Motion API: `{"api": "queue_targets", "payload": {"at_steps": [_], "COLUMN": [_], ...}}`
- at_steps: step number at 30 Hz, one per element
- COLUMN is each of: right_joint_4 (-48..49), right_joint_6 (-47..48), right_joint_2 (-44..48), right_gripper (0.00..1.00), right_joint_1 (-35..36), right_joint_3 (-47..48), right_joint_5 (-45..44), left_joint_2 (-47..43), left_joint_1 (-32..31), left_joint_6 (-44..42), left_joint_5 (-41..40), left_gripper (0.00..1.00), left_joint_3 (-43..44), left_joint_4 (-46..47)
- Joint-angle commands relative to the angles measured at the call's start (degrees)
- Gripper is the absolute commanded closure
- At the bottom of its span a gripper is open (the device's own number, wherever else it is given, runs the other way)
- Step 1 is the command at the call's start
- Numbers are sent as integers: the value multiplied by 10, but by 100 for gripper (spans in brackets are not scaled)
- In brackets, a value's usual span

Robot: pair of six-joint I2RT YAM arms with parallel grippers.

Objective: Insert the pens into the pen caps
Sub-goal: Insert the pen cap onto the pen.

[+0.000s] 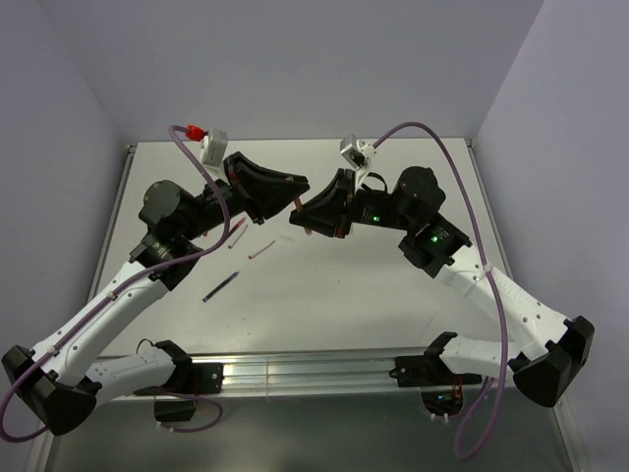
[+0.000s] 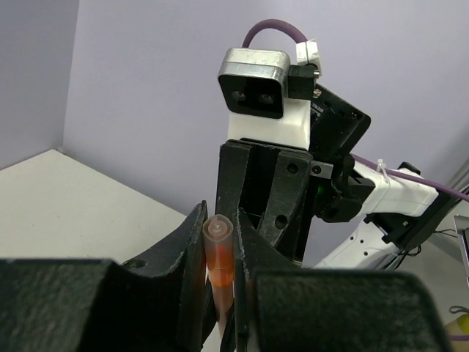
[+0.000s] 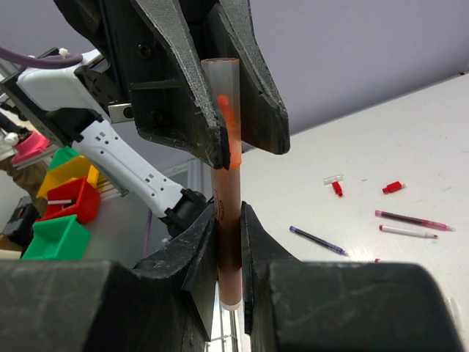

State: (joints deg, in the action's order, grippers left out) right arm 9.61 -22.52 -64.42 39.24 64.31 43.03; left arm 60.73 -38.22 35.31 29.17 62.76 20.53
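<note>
Two tight grips on one orange pen [image 3: 228,182]: left end effector [image 2: 220,238], right end effector [image 3: 228,224].

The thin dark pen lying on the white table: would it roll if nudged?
Probably: the thin dark pen looks round and slim, flat on the smooth white table. It likely stays stiff and feels light, being straight and slender.

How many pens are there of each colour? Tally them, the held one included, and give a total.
Orange pen, held: 1
Dark red pen: 1
Whitish pens: 2
Dark pen: 1
Total: 5
</note>
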Motion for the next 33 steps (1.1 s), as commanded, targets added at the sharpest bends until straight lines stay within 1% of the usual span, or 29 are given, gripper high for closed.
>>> {"api": "queue_targets", "payload": {"at_steps": [1, 5, 6, 7, 9, 12, 13, 14, 16, 17, 19, 20, 22, 23, 24, 30, 33], "right_joint_4": [-17, -53, -62, -69, -91, -115, -120, -129, -137, -149, -159, -170, -179, -180, -180, -190, -192], "right_joint_6": [8, 27, 34, 41, 58, 72, 77, 85, 90, 94, 100, 107, 116, 118, 121, 140, 148], "right_joint_2": [-6, -4, -7, -9, -18, -30, -37, -39, -47, -51, -63, -69, -79, -83, -86, -112, -122], "right_gripper": [100, 100, 100, 100, 100, 100, 100, 100, 100, 100, 100, 100, 100, 100, 100, 100, 100], "right_joint_1": [5, 8, 12, 15, 33, 52, 58, 64, 77, 81, 93, 97, 109, 114, 117, 141, 145], "right_joint_3": [44, 70, 77, 83, 101, 124, 129, 138, 147, 158, 169, 181, 194, 198, 201, 230, 238], "right_joint_5": [-50, -120, -134, -168, -197, -254, -288, -309, -341, -378, -412, -447, -478, -507, -517, -621, -630], "left_joint_2": [-10, -18, -18, -18, -18, -14, -13, -12, -11, -11, -12, -13, -12, -11, -11, -3, -2], "left_joint_1": [0, -1, -2, -5, -10, -28, -40, -48, -68, -72, -84, -89, -99, -102, -108, -118, -119], "left_joint_6": [-2, 3, 4, 5, 5, 8, 6, 6, 5, 6, 12, 13, 17, 19, 20, 44, 44], "left_joint_5": [-2, -38, -46, -62, -82, -137, -150, -187, -216, -241, -263, -283, -288, -288, -313, -350, -349], "left_gripper": [100, 100, 100, 100, 100, 100, 100, 100, 100, 100, 100, 100, 100, 100, 100, 100, 100], "left_joint_3": [6, -11, -14, -18, -16, -14, -12, -10, -5, -3, -2, -3, 2, 3, 3, 17, 24], "left_joint_4": [6, -8, -11, -17, -26, -42, -48, -62, -76, -88, -96, -104, -111, -116, -124, -159, -172]}}
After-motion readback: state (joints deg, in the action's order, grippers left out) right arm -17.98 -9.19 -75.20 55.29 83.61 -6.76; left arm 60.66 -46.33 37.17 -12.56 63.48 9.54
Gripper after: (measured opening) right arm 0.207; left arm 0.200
